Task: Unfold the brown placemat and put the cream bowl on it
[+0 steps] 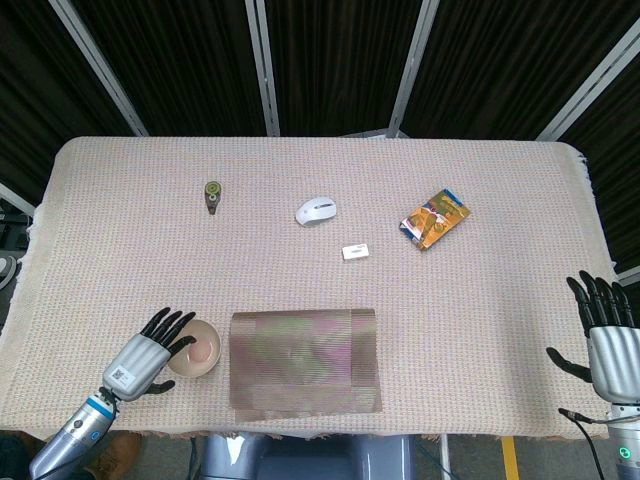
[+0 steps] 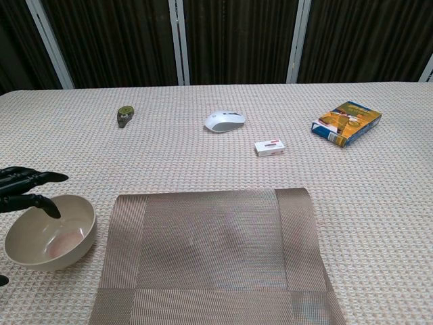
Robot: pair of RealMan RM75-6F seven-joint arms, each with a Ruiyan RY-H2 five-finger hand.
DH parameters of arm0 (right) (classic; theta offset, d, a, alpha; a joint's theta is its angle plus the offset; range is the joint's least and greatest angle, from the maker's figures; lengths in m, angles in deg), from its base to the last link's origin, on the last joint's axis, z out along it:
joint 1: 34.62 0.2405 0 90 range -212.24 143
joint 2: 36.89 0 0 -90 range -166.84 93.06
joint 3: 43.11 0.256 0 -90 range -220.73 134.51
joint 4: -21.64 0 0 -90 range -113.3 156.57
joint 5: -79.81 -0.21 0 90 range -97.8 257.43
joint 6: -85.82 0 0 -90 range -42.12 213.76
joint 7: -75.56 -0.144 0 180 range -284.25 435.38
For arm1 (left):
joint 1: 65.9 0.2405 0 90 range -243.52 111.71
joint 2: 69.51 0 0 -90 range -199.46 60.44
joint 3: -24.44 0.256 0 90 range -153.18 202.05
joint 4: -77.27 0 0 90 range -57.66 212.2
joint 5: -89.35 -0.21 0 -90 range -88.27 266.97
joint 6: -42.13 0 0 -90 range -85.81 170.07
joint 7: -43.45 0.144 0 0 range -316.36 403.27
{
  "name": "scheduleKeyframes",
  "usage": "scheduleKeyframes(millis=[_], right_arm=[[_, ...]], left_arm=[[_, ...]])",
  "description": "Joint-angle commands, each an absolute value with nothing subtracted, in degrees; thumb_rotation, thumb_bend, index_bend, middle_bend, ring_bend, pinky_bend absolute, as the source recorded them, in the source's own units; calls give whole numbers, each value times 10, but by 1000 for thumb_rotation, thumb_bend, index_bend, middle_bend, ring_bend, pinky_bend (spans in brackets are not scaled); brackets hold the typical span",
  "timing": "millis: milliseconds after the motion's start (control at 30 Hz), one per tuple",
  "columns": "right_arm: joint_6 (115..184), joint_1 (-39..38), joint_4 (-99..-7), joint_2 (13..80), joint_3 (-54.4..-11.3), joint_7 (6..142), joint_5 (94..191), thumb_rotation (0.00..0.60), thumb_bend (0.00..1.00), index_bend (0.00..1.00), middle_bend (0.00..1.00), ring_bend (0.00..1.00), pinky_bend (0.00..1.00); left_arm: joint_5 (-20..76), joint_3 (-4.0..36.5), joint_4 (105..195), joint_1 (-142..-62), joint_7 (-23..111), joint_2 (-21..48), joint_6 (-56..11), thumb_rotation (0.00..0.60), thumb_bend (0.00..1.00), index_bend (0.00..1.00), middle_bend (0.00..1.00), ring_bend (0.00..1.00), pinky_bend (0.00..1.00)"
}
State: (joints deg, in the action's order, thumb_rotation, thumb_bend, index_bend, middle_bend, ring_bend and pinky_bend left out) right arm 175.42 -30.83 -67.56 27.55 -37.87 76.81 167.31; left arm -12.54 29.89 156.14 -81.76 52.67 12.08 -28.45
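Note:
The brown placemat (image 1: 305, 363) (image 2: 216, 254) lies spread flat at the table's front middle. Just left of it stands the cream bowl (image 1: 200, 350) (image 2: 51, 233), upright and empty. My left hand (image 1: 148, 354) (image 2: 24, 189) hovers at the bowl's left rim with fingers spread, holding nothing; whether it touches the rim I cannot tell. My right hand (image 1: 608, 340) is off the table's right front corner, fingers spread and pointing level toward the back, far from the mat. The chest view does not show it.
On the woven tablecloth (image 1: 120, 230) farther back lie a small green tape dispenser (image 1: 212, 195) (image 2: 124, 116), a white mouse (image 1: 316, 211) (image 2: 224, 121), a small white box (image 1: 355, 252) (image 2: 269, 147) and an orange-blue packet (image 1: 435, 218) (image 2: 346, 122).

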Motion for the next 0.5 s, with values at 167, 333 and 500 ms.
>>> scheduleKeyframes(millis=[167, 333, 500], right_arm=[[1752, -311, -677, 267, -377, 745, 1667, 600, 0, 0, 0, 0, 0], [1748, -310, -676, 267, -377, 745, 1666, 600, 0, 0, 0, 0, 0], [1746, -309, -677, 268, -378, 750, 1666, 600, 0, 0, 0, 0, 0]], left_arm=[[-106, 297, 1548, -823, 546, 145, -274, 600, 273, 416, 0, 0, 0], [-98, 300, 1546, -825, 546, 146, -273, 600, 402, 525, 0, 0, 0], [-95, 301, 1542, -826, 538, 145, -281, 600, 446, 587, 0, 0, 0]])
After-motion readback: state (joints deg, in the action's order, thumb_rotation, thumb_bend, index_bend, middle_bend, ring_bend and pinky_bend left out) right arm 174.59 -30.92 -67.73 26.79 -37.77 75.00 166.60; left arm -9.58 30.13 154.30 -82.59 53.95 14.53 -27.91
